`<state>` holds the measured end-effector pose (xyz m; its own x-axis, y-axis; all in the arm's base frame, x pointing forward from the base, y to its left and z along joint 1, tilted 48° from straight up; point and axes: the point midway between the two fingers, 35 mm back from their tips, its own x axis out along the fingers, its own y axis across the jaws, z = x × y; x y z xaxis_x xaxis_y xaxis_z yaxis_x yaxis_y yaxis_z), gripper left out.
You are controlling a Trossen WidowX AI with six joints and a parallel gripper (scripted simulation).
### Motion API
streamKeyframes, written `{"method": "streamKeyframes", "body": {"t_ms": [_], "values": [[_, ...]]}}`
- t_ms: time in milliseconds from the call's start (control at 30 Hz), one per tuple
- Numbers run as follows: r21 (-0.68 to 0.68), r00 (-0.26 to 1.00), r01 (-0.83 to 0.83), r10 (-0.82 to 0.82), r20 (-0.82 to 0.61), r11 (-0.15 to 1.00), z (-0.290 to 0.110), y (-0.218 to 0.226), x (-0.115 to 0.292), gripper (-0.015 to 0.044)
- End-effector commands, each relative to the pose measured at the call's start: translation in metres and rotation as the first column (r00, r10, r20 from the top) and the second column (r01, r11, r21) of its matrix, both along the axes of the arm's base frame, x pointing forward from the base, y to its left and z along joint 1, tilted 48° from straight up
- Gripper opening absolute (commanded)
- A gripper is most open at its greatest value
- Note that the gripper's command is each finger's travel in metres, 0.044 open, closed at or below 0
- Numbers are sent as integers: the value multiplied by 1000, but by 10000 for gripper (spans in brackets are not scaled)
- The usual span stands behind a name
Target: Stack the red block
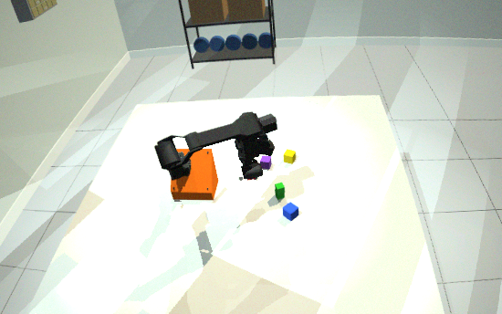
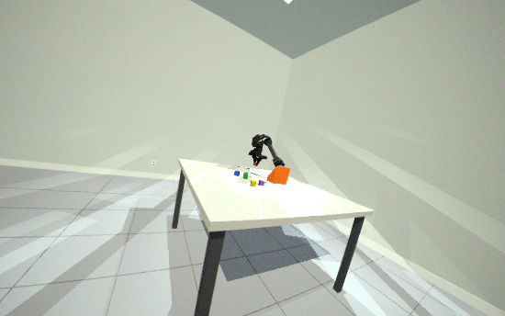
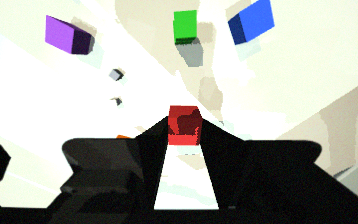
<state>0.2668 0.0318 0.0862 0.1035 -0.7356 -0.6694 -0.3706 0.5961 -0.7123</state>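
My gripper [image 1: 252,173] [image 2: 256,161] [image 3: 183,120] is shut on the red block [image 3: 184,122] and holds it between the fingertips, a little above the white table [image 1: 347,137] [image 2: 239,207]. In the top and exterior views the block is almost hidden by the fingers. The green tower [image 1: 279,190] [image 2: 245,174] [image 3: 185,26] stands upright on the table, apart from the gripper, ahead of it in the wrist view and to its right and nearer the front in the top view.
A blue block [image 1: 290,211] [image 2: 237,173] [image 3: 251,21] lies close beside the tower. A purple block [image 1: 266,162] [image 2: 261,183] [image 3: 65,35] sits near the gripper, a yellow block [image 1: 289,156] [image 2: 252,183] beyond it. The arm's orange base [image 1: 196,183] [image 2: 279,174] stands to the left. A shelf [image 1: 228,32] stands on the floor behind.
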Motion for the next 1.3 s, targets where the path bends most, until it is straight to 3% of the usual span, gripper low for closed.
{"method": "streamKeyframes", "body": {"t_ms": [0, 633, 1267], "values": [[1, 1000, -3, 3, 2, 1000, -1, 7, 17, 0], [2, 1000, -3, 3, 6, 1000, -20, 28, 86, 0], [0, 1000, -3, 3, 7, 1000, -46, 0, 95, 0]]}}
